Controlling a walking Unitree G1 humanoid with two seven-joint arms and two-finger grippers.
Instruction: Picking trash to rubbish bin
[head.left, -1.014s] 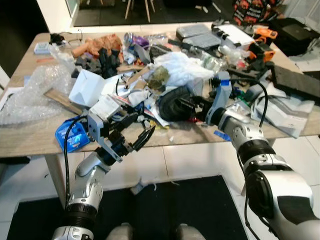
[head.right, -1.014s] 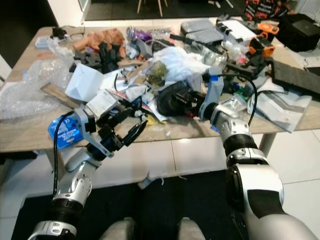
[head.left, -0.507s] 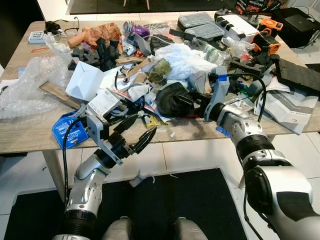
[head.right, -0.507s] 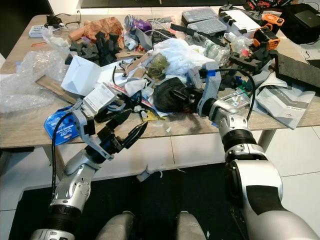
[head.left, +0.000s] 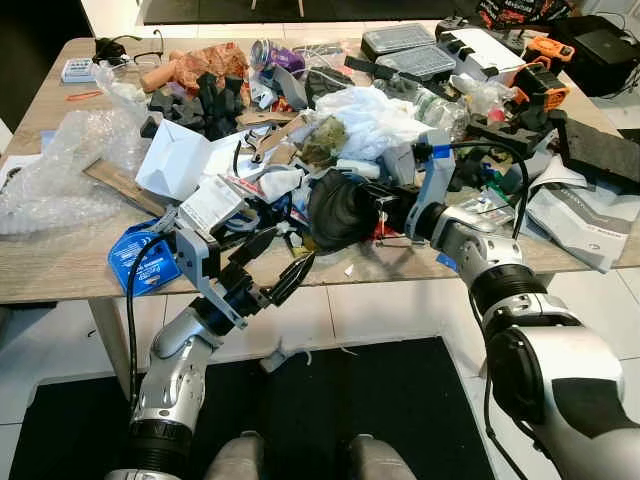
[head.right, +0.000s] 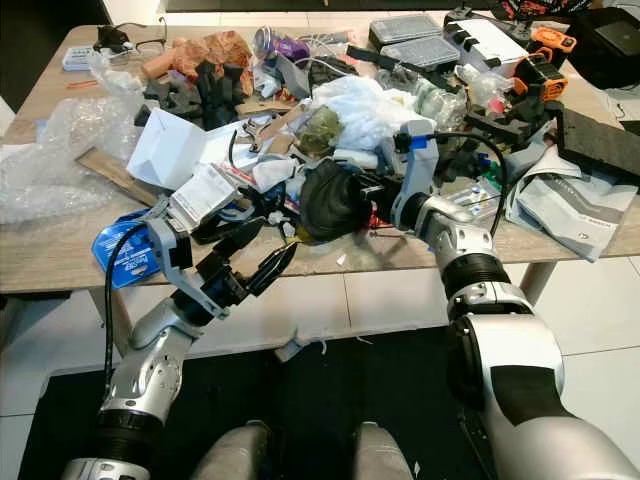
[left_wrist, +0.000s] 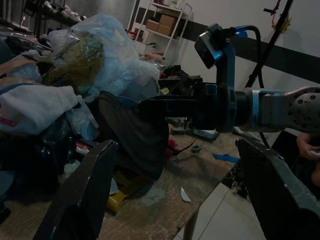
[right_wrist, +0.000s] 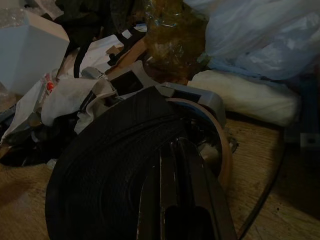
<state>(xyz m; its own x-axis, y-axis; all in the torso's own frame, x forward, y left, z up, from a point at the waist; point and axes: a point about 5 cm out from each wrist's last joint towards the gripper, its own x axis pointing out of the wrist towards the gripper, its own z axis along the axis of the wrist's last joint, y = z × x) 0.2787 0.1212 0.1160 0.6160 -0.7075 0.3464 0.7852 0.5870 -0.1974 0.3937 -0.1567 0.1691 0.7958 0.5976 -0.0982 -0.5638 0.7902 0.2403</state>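
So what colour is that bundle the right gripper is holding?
Black. The bundle in the right gripper shows best in the left eye view.

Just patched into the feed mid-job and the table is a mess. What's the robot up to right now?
The robot stands at a wooden table piled with trash. Its right gripper is shut on a black crumpled piece of trash near the table's front edge, the piece bunched around its fingers. The left gripper is open at the front edge, beside a white printed packet, holding nothing. Bubble wrap and a white plastic bag lie further back.
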